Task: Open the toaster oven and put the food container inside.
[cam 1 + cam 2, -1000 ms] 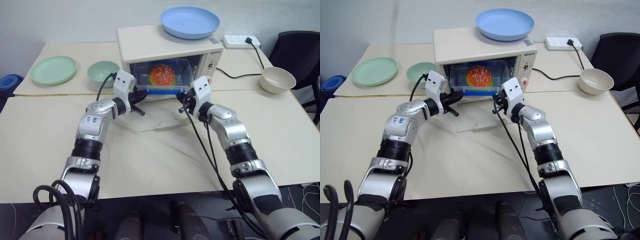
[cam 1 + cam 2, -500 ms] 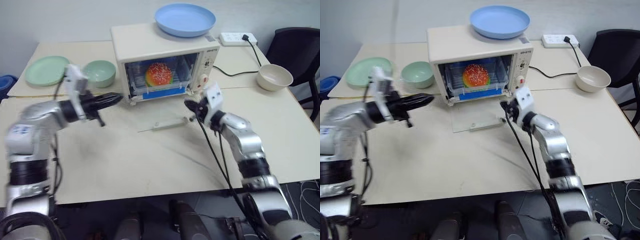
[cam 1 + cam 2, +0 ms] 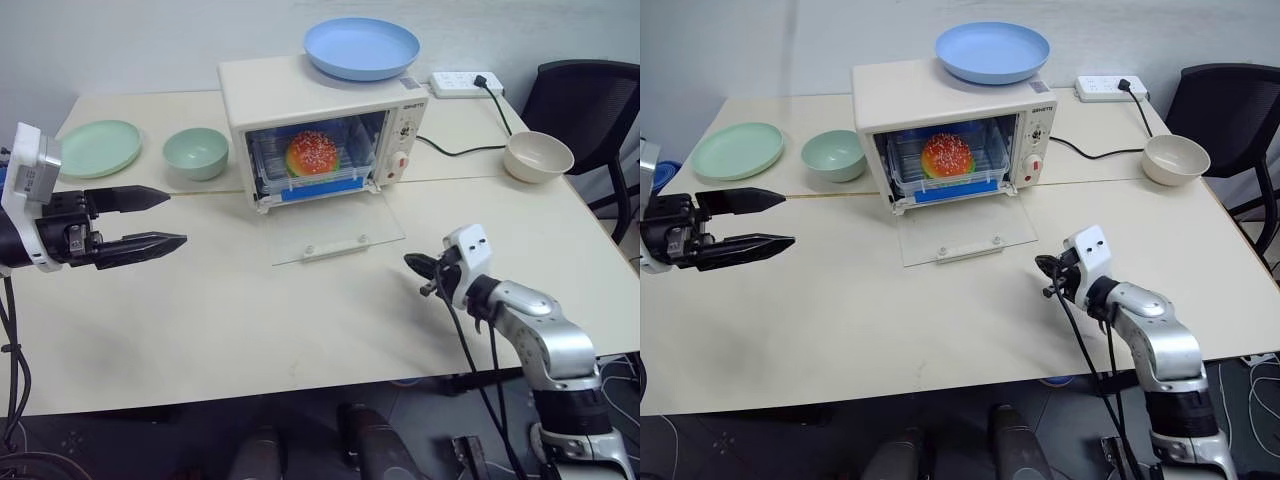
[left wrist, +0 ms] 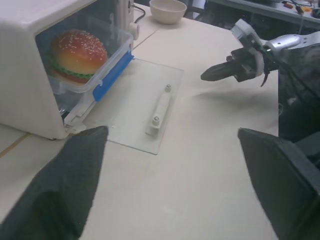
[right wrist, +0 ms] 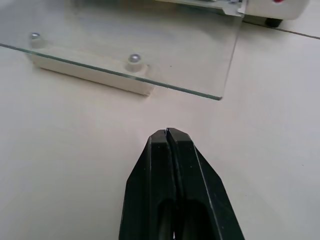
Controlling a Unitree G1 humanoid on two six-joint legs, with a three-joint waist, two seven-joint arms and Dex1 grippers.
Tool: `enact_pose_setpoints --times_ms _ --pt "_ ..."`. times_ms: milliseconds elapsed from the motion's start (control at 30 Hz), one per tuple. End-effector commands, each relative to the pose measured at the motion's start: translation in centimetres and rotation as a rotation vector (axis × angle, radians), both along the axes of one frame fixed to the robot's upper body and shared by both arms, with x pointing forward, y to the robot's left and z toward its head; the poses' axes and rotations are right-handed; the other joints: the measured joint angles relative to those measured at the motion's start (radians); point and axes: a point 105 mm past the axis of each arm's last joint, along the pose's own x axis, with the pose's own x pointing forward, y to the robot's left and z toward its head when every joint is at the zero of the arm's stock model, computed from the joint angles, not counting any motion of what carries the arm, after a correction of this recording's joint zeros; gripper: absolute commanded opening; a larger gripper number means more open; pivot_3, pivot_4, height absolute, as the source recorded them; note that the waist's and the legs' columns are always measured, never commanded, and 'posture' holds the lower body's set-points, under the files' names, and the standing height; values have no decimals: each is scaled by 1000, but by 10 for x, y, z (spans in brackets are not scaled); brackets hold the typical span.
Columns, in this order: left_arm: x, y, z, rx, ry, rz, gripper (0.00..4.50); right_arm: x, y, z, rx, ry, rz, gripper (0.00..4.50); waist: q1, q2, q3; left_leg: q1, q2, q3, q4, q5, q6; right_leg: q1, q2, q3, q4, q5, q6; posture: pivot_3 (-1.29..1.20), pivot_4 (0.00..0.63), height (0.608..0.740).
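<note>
Clear food container (image 3: 312, 165), blue clips

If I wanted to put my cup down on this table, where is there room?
Most of the near table is bare, between the open left gripper and the shut right gripper, in front of the toaster oven's lowered glass door. It is crowded at the back: green plate, green bowl, oven, cream bowl.
</note>
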Motion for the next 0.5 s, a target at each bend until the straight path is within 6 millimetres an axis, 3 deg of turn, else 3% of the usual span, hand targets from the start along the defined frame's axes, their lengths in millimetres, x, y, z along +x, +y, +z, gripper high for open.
enact_pose_setpoints --times_ms 33,167,267,367,500 --pt "-3 2 12 53 -72 10 4473 17 6 1 -9 -47 -25 0 0 0 0 0 1 0 0 0 0 0 0 0 0 0 0 0 150 740" --pt "3 7 15 72 -120 49 4473 33 17 -1 -3 -62 -22 0 0 0 0 0 2 0 0 -1 -1 -1 -1 0 0 0 0 0 150 740" --pt "6 8 17 67 -139 57 4473 41 27 12 29 -105 2 0 0 0 0 0 2 0 -1 -1 -1 -1 -3 0 0 0 0 0 150 740" --pt "9 10 17 68 -146 70 4473 39 33 39 72 -166 52 0 0 1 0 0 2 0 -1 -1 -1 -1 -3 0 1 0 0 0 150 740" --pt "10 14 15 68 -145 81 4473 31 20 91 109 -253 97 0 1 2 1 -1 2 0 -1 -2 -2 -2 -3 0 0 0 0 0 150 740"
